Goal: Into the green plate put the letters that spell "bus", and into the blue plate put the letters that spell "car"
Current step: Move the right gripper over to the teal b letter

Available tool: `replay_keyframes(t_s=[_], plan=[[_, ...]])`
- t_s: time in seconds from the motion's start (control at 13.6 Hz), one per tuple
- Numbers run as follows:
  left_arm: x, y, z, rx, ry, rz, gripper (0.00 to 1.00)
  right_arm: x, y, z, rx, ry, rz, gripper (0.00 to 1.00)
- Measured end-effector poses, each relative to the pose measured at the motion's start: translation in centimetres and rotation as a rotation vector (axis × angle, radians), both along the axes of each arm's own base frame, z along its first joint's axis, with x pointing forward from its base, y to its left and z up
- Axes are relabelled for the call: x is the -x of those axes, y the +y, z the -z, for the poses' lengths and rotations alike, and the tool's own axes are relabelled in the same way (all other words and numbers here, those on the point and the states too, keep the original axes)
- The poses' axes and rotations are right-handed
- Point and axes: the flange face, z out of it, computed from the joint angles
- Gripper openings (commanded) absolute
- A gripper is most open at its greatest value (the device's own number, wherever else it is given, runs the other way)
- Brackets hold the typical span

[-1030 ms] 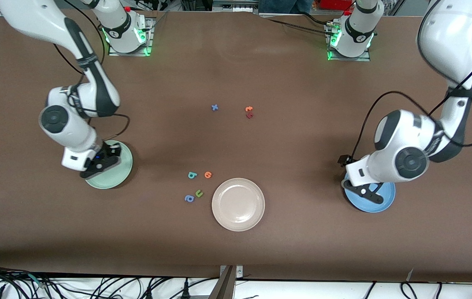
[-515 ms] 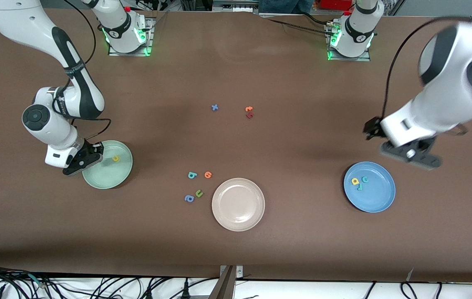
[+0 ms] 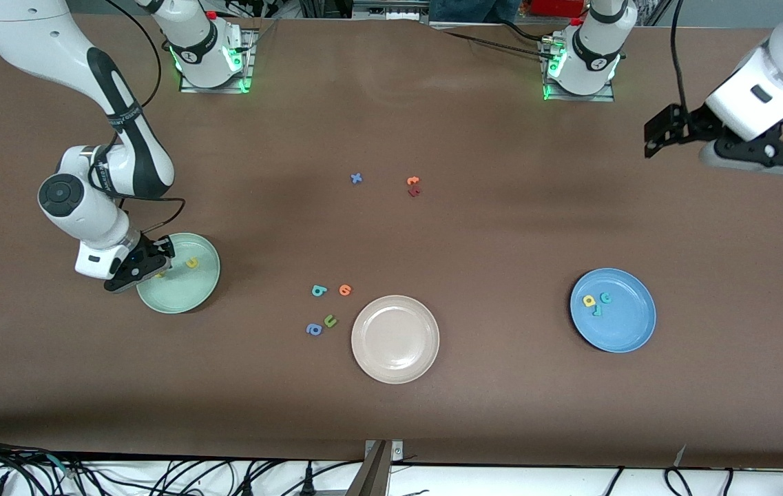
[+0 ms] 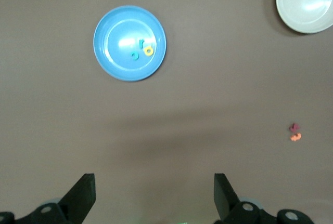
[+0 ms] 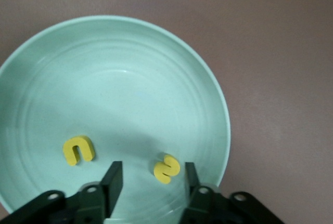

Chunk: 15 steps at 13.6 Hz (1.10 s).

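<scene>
The green plate (image 3: 188, 293) lies toward the right arm's end of the table. A yellow "u" (image 5: 78, 150) and a yellow "s" (image 5: 167, 168) lie in it. My right gripper (image 5: 151, 181) hangs low over the plate's rim, open, with the "s" lying loose between its fingers. The teal "b" (image 3: 319, 291) rests on the table beside the beige plate. The blue plate (image 3: 629, 324) holds a yellow "a" (image 4: 148, 51), a teal "c" (image 4: 135, 56) and a teal "r" (image 4: 141, 42). My left gripper (image 4: 153, 198) is open and empty, high over the table at the left arm's end.
A beige plate (image 3: 395, 339) sits near the middle of the table. Next to the "b" lie an orange letter (image 3: 344, 290), a green "u" (image 3: 330, 320) and a blue "a" (image 3: 313, 329). A blue "x" (image 3: 357, 178) and a red and orange pair (image 3: 413, 187) lie farther from the camera.
My right gripper has opened and let the yellow "s" drop into the green plate. The left arm has risen from the blue plate and swung up toward its base.
</scene>
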Motion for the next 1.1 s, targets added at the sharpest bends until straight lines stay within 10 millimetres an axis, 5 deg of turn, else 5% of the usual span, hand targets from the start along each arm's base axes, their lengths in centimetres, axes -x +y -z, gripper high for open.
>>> replay_keyframes(t_s=[0.15,0.22,0.51,0.74,0.88,1.1], plan=[[0.3,0.1,0.6,-0.012,0.021,0.001,1.00,-0.1,2.2,-0.9,-0.029,-0.020,0.071,0.98],[0.2,-0.2,1.6,-0.017,0.039,0.006,1.00,-0.1,4.7,-1.2,-0.059,-0.028,0.125,0.98],[-1.8,-0.6,3.7,-0.007,0.004,0.010,1.00,2.6,19.7,-2.1,-0.189,-0.022,0.383,0.98],[-2.4,0.6,3.6,-0.006,-0.017,-0.034,1.00,5.0,27.7,-2.7,-0.247,-0.029,0.523,0.98],[-2.5,1.3,3.5,-0.007,-0.024,-0.073,1.00,4.7,29.9,-3.1,-0.264,-0.047,0.546,0.98],[-2.6,1.4,3.5,-0.007,-0.027,-0.085,1.00,2.4,30.6,-2.5,-0.245,-0.090,0.415,0.97]])
